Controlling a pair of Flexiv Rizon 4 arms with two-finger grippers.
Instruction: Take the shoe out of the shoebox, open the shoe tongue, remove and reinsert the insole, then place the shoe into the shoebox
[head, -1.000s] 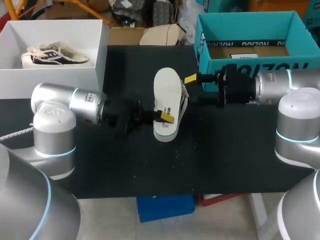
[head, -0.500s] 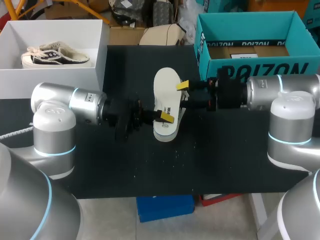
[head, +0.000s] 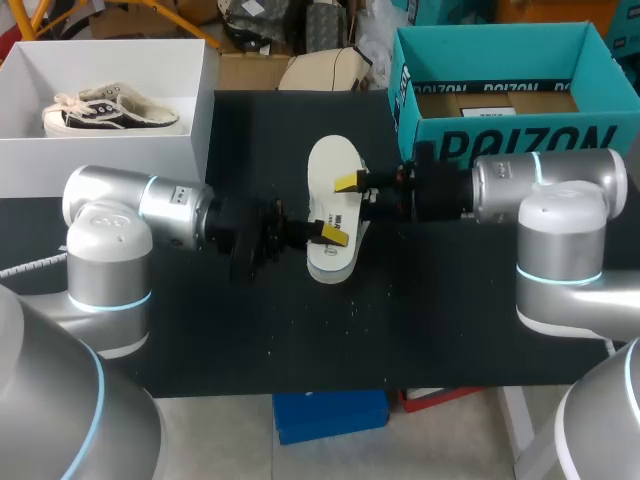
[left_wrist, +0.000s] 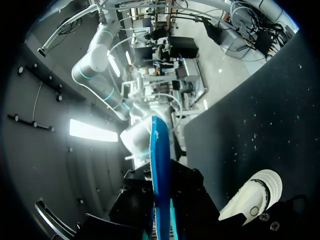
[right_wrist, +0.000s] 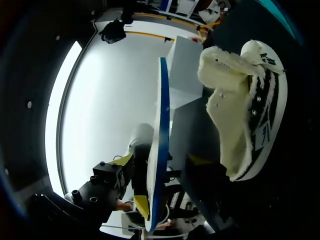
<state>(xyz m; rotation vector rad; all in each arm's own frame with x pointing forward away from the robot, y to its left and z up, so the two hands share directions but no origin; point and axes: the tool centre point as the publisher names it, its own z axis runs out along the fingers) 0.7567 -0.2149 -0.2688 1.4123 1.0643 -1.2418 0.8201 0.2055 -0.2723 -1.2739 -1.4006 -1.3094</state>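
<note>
A white insole (head: 333, 165) with a blue underside hangs flat over the middle of the table. My left gripper (head: 330, 234) is shut on its near end. In the left wrist view the insole (left_wrist: 159, 165) runs edge-on between my own fingers. The shoe (head: 328, 268), black and white with a fleecy lining, lies on the table under the insole (right_wrist: 161, 150). The shoe (right_wrist: 245, 100) shows beside it in the right wrist view. My right gripper (head: 356, 190) is open at the insole's right side, one yellow tip above it and the other finger below.
A teal shoebox (head: 490, 128) stands open at the back right, just behind my right arm. At the back left a white box (head: 200, 130) holds a second shoe (head: 110, 110). The shoe (left_wrist: 255, 192) on the black tabletop also shows in the left wrist view.
My right arm has moved left from the teal box to the insole, and its fingers have narrowed around the insole's side. The left arm and insole have stayed put.
</note>
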